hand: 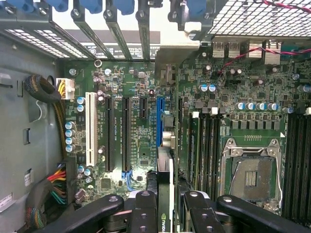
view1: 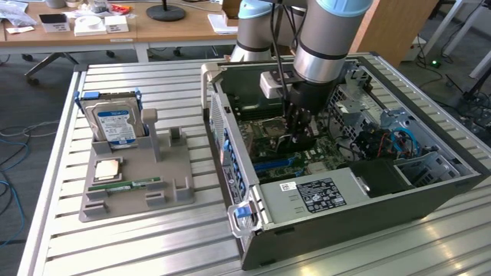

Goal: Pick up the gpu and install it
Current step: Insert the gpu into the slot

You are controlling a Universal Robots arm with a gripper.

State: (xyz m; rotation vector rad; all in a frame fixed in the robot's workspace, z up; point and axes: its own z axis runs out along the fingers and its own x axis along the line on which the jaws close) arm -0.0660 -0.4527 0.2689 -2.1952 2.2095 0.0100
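Note:
My gripper (view1: 299, 131) reaches down into the open computer case (view1: 230, 123), over the green motherboard (view1: 311, 155). It is shut on the gpu (hand: 165, 167), a thin dark card that the wrist view sees edge-on between my two black fingers (hand: 146, 211). The card stands upright just beside the blue expansion slot (hand: 159, 121), and its far end reaches toward the rear bracket openings (hand: 146, 34). In the exterior view the gpu (view1: 304, 142) is a small dark shape under the fingers, close to the board. I cannot tell whether its edge touches the slot.
Black slots (hand: 109, 133) and a white slot (hand: 90, 128) lie beside the blue one, with the CPU socket (hand: 250, 172) on the other side. A power supply (view1: 322, 192) fills the case's near end. Outside, a grey holder (view1: 165, 175) carries a hard drive (view1: 115, 123), a chip (view1: 106, 168) and a green memory stick (view1: 123, 186).

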